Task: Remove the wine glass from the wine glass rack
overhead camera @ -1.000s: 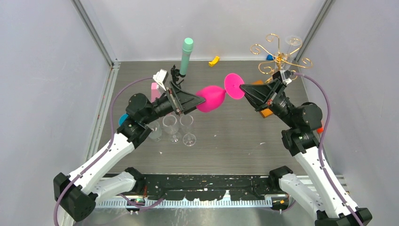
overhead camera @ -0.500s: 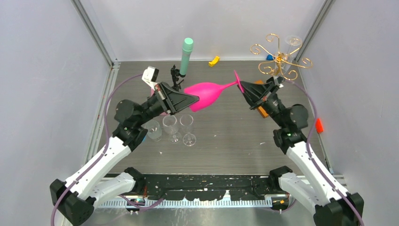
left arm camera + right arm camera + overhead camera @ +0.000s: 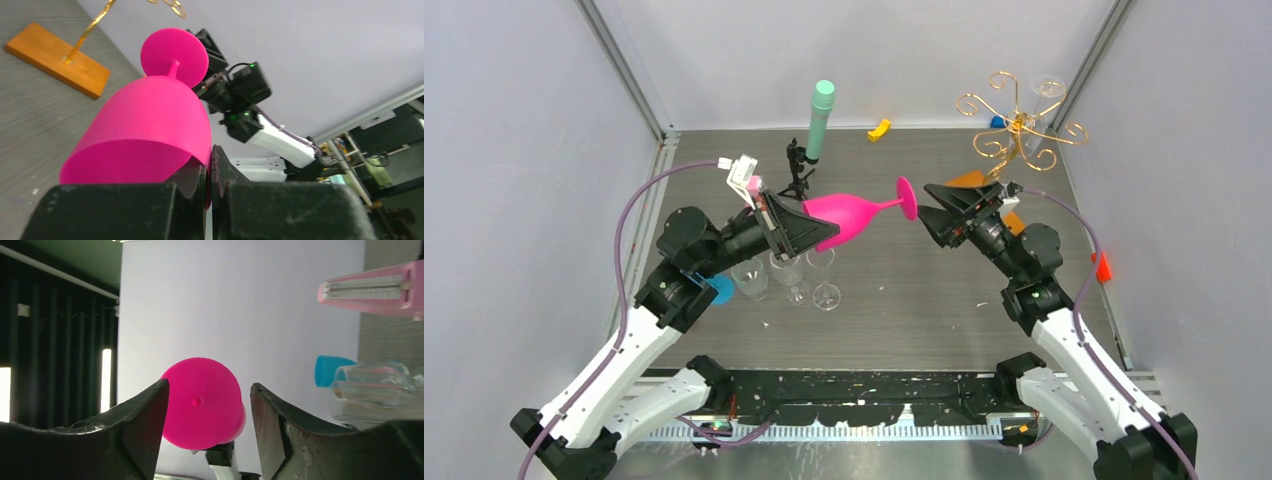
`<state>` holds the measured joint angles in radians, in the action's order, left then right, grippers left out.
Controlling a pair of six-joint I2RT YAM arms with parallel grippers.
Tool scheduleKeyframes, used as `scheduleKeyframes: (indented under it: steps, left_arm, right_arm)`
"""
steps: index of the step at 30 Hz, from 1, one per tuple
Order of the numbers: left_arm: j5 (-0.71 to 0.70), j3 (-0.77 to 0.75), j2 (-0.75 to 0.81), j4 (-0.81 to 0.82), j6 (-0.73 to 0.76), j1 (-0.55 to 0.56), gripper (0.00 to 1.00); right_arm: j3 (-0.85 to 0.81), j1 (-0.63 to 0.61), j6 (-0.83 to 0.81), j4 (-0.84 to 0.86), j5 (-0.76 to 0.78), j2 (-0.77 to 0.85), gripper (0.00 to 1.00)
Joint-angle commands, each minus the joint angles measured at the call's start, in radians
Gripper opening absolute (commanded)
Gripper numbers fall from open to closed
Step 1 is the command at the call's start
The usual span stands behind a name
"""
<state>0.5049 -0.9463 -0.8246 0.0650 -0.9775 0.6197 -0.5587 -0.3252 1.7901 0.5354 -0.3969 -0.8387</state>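
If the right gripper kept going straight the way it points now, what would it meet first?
Most likely the round foot of the pink wine glass, which sits centred between the open fingers of the right gripper, seemingly just apart. The left gripper holds that glass by its bowl rim.

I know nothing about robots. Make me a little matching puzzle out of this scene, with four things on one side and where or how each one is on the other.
Things:
1. pink wine glass
2. wine glass rack
3. right gripper
4. clear glasses

Place or state:
A. open, facing the pink foot
B. standing on the table, below the left gripper
C. sideways in the air, rim pinched by the left gripper
D. at the far right corner

Pairs: 1-C, 2-D, 3-A, 4-B
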Motion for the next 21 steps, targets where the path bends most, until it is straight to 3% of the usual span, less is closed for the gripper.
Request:
scheduleKeyframes:
  steps: [1, 5, 9, 15, 21]
  left_arm:
    - [-0.035, -0.091, -0.003, -0.228, 0.191, 0.001, 0.0]
    - [-0.035, -0.162, -0.075, -0.395, 0.263, 0.002, 0.0]
    - [-0.106, -0.25, -0.166, -0.542, 0.341, 0.048, 0.0]
    - [-0.395, -0.439, -0.348, -0.787, 0.487, 0.26, 0.0]
    - [-0.68, -0.683, -0.639, -1.051, 0.569, 0.434, 0.0]
  right_arm:
    - [-0.121, 0.002, -0.294, -0.429, 0.139, 0.11, 0.66]
    - [-0.235, 0.002, -0.532, -0.798, 0.3, 0.147, 0.66]
    - [-0.302, 0.002, -0.643, -0.988, 0.387, 0.143, 0.62]
    - [-0.312, 0.002, -0.697, -1.082, 0.476, 0.149, 0.59]
    - [-0.309, 0.002, -0.721, -1.121, 0.51, 0.151, 0.58]
